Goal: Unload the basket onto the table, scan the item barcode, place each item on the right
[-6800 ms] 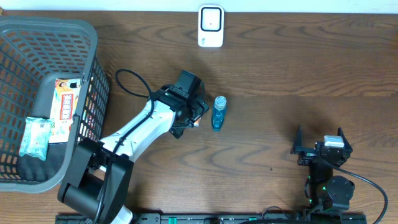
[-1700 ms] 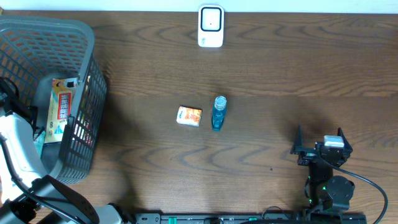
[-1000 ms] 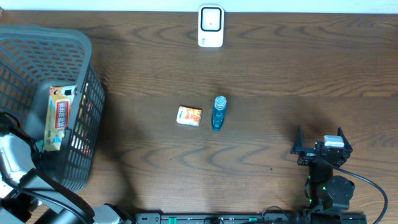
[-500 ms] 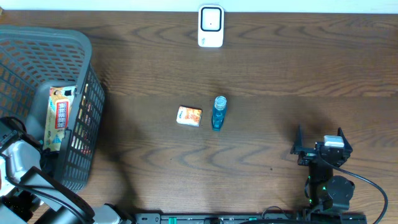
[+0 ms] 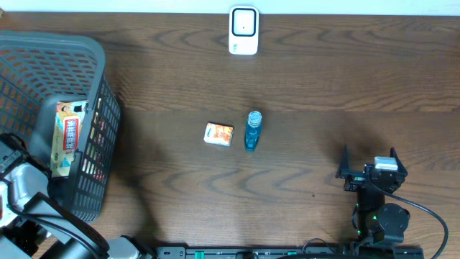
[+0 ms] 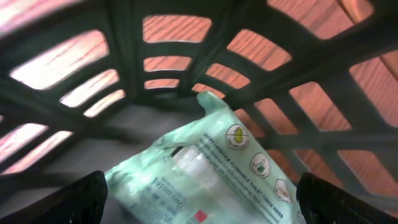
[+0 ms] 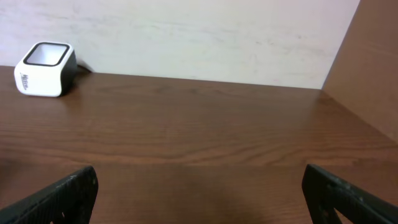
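Since box point(image 5: 218, 134) was released, left claw point(image 6: 208, 198) overhangs wipes point(image 6: 205, 165).

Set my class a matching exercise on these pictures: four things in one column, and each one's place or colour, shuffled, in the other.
Things
1. scanner
2. bottle
3. box
4. green pack

Place or colour
a. in the basket
b. blue
c. at the table far edge
d. orange, left of the bottle

Pairs: 1-c, 2-b, 3-d, 4-a
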